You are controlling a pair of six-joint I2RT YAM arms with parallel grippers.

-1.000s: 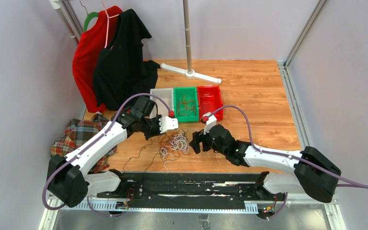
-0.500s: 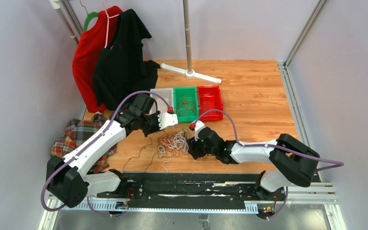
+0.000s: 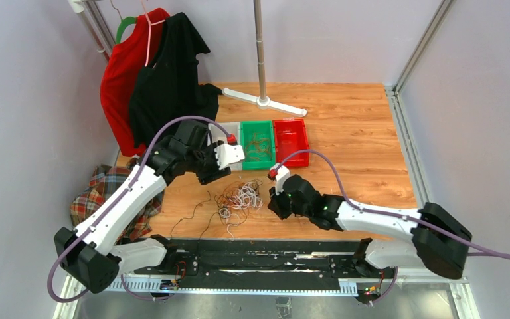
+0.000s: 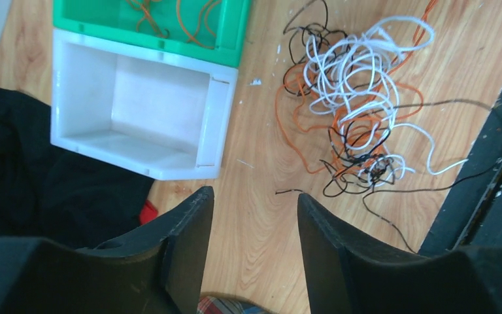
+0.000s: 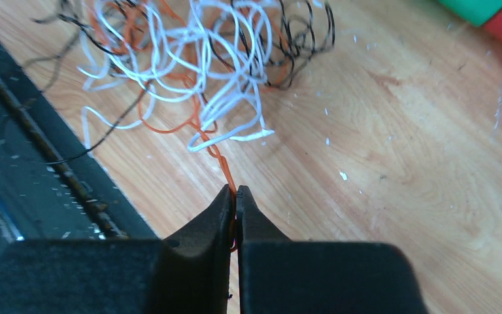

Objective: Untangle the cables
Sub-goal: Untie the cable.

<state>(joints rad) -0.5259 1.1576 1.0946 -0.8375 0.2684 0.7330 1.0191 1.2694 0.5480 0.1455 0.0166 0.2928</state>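
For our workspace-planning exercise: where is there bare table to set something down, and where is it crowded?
Bare: the wood right of the red bin and the stand base, up to the right rail. Crowded: near centre, where the cable tangle lies with the right gripper pinching an orange strand; clothes cover the left edge.

The cables point(image 3: 239, 199) lie on the counter point(image 3: 352, 146) near its front edge. Behind them stand three bins point(image 3: 257, 123) side by side. The right gripper point(image 5: 236, 194) is just right of the cables; the left gripper point(image 4: 255, 199) is by the leftmost bin point(image 4: 217, 124).
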